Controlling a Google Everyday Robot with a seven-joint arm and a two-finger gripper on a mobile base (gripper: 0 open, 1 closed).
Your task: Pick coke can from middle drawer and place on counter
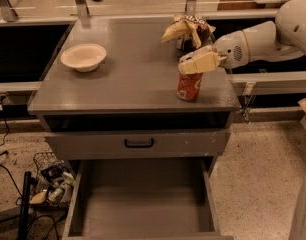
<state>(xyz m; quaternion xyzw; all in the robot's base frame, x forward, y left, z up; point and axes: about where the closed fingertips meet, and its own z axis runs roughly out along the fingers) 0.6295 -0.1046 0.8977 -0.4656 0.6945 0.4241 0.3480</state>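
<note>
- the gripper [200,63] sat right on top of the coke can [189,86], hiding its silver top; i could not tell whether it was clamped on the can or had let go.
- the can stood upright directly beneath the gripper on the counter [133,79], its base apparently flat on the surface, close to the front edge.
- the middle drawer [143,204] hung open well below the gripper, nearer the camera.
- the step in hand looked like the release: let go only once the can's weight rests fully on the counter, then rise straight up so nothing drags the rim.
- a snack bag [188,30] lay just behind the gripper, so retreating backward risked snagging it.
- a bowl [83,57] sat well apart from the gripper across the counter, out of the way.
</note>
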